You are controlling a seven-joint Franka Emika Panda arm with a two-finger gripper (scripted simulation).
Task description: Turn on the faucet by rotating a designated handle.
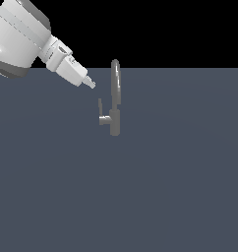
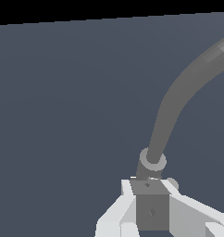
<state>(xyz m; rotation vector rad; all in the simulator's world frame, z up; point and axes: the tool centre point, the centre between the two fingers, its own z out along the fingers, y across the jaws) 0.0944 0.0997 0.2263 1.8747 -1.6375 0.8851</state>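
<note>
The faucet [image 1: 114, 123] is a small grey tap with a tall narrow arched spout [image 1: 116, 81]. Its handle [image 1: 101, 110] is a thin upright lever on a short stub on the side toward the exterior view's left. My gripper [image 1: 90, 83] hangs above the lever's top, toward the exterior view's left, slanted down toward it and a short gap away. Its fingers look shut and hold nothing. In the wrist view the gripper [image 2: 150, 185] points at the faucet's base [image 2: 152, 160], from which the spout [image 2: 178, 97] curves away. The fingers mostly hide the handle there.
The faucet stands alone on a flat dark grey surface [image 1: 180, 187]. My white arm [image 1: 17, 39] fills the exterior view's upper left corner.
</note>
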